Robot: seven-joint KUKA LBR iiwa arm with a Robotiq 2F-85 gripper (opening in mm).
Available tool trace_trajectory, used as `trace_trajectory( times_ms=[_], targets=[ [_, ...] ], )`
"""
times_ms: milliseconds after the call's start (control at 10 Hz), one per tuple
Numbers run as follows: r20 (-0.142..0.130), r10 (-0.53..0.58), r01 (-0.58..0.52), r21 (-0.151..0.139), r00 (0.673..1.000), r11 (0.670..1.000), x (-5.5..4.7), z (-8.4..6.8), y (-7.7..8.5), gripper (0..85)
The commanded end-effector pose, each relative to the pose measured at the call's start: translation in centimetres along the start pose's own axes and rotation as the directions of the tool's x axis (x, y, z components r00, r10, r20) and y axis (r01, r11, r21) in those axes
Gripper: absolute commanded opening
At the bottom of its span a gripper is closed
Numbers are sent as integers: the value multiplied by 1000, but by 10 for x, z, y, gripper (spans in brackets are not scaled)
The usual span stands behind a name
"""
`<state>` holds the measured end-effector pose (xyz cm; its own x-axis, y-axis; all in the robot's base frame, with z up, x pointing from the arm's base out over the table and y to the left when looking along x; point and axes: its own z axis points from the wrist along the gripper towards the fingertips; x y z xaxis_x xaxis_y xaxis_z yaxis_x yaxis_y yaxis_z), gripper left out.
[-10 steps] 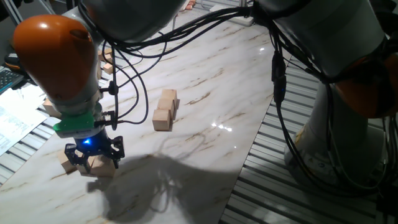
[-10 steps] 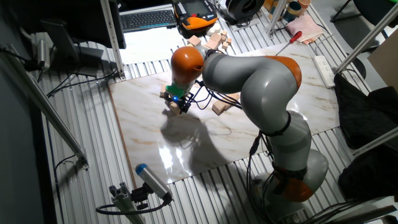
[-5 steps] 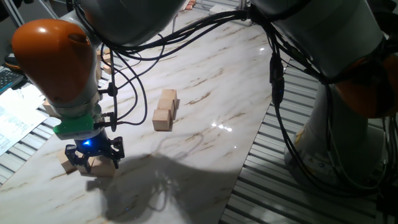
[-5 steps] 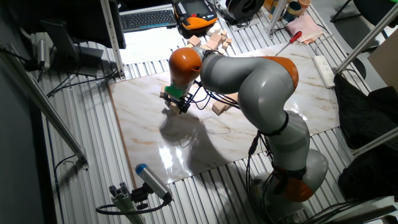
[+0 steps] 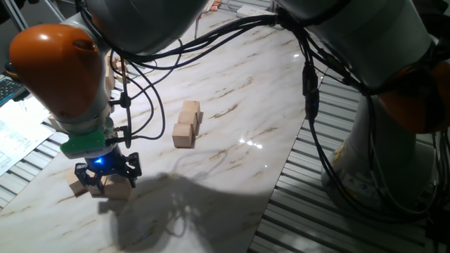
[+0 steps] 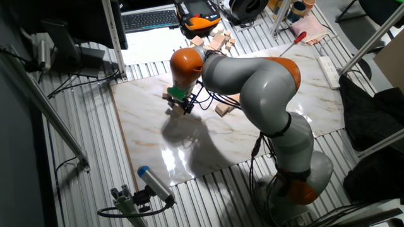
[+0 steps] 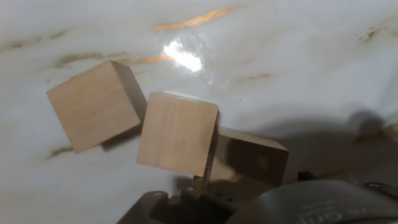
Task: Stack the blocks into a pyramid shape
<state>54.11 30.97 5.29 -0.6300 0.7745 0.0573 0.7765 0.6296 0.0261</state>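
My gripper (image 5: 105, 176) hangs low over the near left of the marble table, right above three tan blocks. In the hand view these are a left cube (image 7: 93, 106), a middle cube (image 7: 177, 134) and a shaded right cube (image 7: 252, 158) that touches the middle one. From the fixed view one block (image 5: 116, 188) shows under the fingers and another (image 5: 76, 186) just left of them. The dark fingers straddle the right cube, but I cannot make out whether they press on it. More blocks (image 5: 186, 125) lie grouped mid-table, also seen from the other side as blocks (image 6: 224, 108).
A pile of other wooden pieces (image 6: 218, 41) lies at the table's far edge, with a keyboard (image 6: 151, 19) beyond it. The table's right edge (image 5: 278, 186) drops to a slatted metal floor. Cables hang from the arm over the table.
The arm's orange joint has drifted slightly left. The gripper and the blocks under it stay where they were.
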Motion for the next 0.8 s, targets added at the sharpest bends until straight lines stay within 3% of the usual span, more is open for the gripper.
trace_trajectory(
  times_ms=[0,500,700],
  targets=[
    [2,-2,2,2,1000,1000,-2,0,0,680],
    [9,-21,21,7,1000,1000,-13,0,0,680],
    [7,-27,27,3,1000,1000,-10,1,0,340]
  ],
)
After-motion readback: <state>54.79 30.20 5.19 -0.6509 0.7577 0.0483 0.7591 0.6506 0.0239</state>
